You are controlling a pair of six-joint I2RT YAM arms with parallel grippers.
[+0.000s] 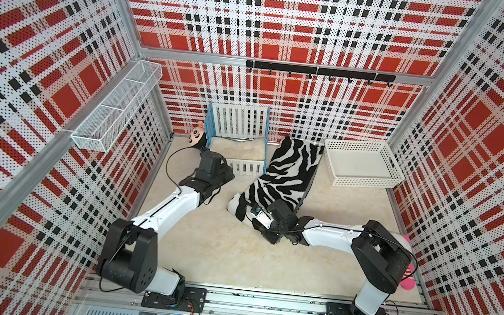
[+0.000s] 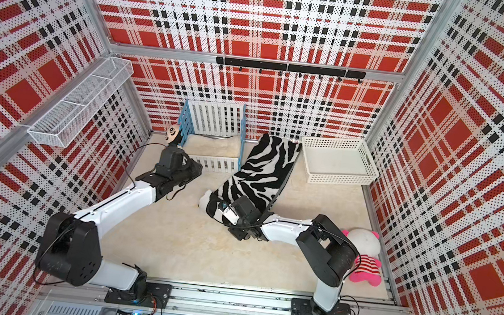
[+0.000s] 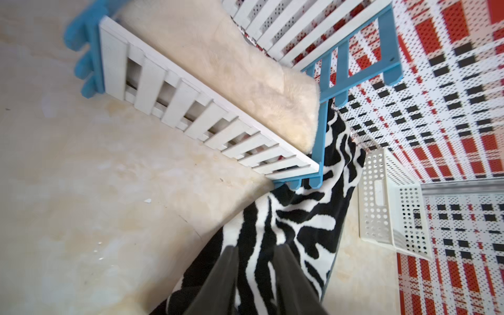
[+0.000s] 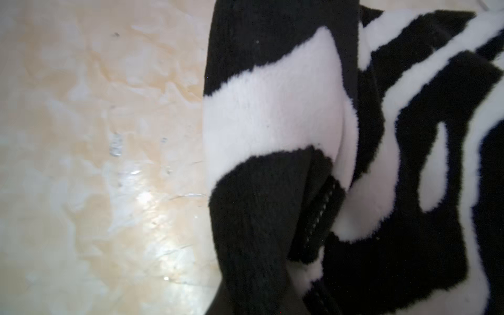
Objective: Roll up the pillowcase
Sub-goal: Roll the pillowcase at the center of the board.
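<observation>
The pillowcase (image 1: 285, 168) lies zebra side up on the worktop (image 1: 232, 259). In both top views it runs as a long strip from the upper centre, between the crib (image 1: 238, 124) and the basket (image 1: 363, 164), down to mid-frame. Its lower end is bunched into a rounded lip, which I take as the first turn, so the roll looks only just begun. The right pincer (image 1: 247, 211) sits on that lip. Its wrist view is filled by folded plush (image 4: 272, 109) and shows no fingers, so I cannot tell whether it grips the cloth. The left pincer (image 1: 226, 171) hovers left of the strip by the crib's front rail. In its wrist view the two fingers (image 3: 218, 278) stand apart with nothing between them, so it is open and empty. Next, the lip needs turning over and up-frame along the strip. Both pincers should share its width so the roll stays even. The strip's left edge (image 3: 294, 218) lies against the crib's blue corner and may snag there.
</observation>
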